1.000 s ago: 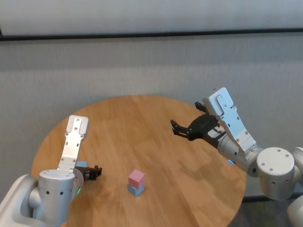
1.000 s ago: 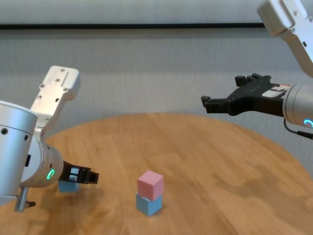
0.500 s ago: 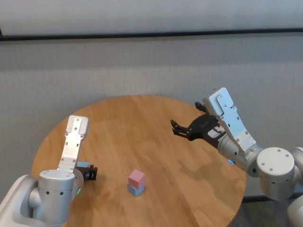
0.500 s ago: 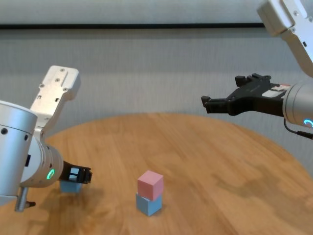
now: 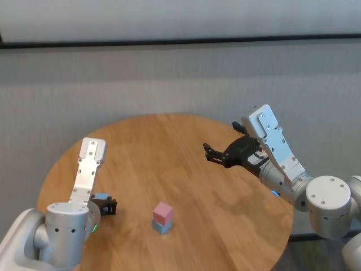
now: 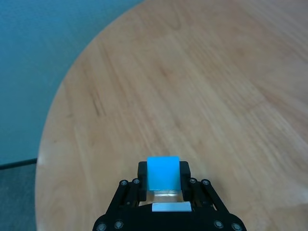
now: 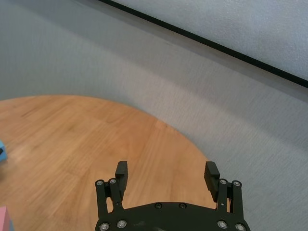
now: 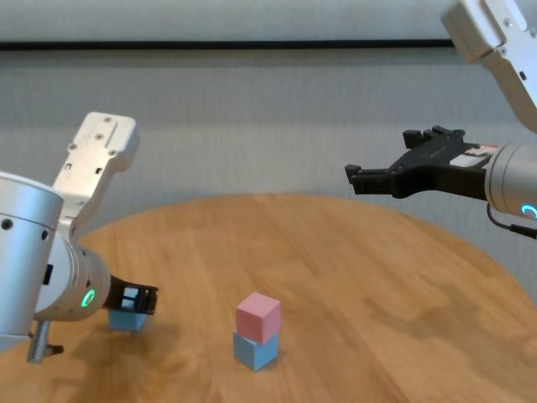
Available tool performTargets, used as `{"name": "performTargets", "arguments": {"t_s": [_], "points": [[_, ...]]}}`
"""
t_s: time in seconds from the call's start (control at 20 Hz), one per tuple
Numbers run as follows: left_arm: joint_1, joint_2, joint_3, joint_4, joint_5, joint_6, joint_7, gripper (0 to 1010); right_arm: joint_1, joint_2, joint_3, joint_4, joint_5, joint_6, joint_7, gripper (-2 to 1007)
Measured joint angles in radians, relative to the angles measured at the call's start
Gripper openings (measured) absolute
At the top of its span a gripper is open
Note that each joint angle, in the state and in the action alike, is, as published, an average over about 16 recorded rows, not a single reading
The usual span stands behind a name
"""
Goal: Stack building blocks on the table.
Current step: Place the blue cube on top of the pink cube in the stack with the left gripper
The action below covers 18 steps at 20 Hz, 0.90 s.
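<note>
Lower left of the head view: left pincer [image 5: 108, 207] brackets a blue block [image 6: 163, 173] on the bench [image 5: 186, 169] and grips it. Pink block [image 5: 162, 212] sits on a blue block [image 5: 162, 226] at centre. Right pincer [image 5: 213, 153] hangs wide, idle. Judged step: pickup; next, lift and place atop pink.

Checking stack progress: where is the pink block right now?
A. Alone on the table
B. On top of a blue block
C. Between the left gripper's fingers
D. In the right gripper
B: the pink block sits on a blue block, mid-table.
</note>
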Motion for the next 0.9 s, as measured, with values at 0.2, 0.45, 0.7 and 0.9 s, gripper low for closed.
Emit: {"name": "performTargets", "arguments": {"t_s": [0.2,0.45,0.7,0.9], "points": [[0.006,0.014,0.003,-0.025,0.003,-0.008,-0.025,404,0.000,0.000,0.000,0.000,0.000,0.000,0.000,1001],[0.023,0.043,0.007,-0.081,0.010,-0.013,-0.066,404,0.000,0.000,0.000,0.000,0.000,0.000,0.000,1001],[0.046,0.084,0.014,-0.155,0.019,-0.010,-0.117,404,0.000,0.000,0.000,0.000,0.000,0.000,0.000,1001],[0.061,0.115,0.023,-0.209,0.019,-0.004,-0.170,404,0.000,0.000,0.000,0.000,0.000,0.000,0.000,1001]]}}
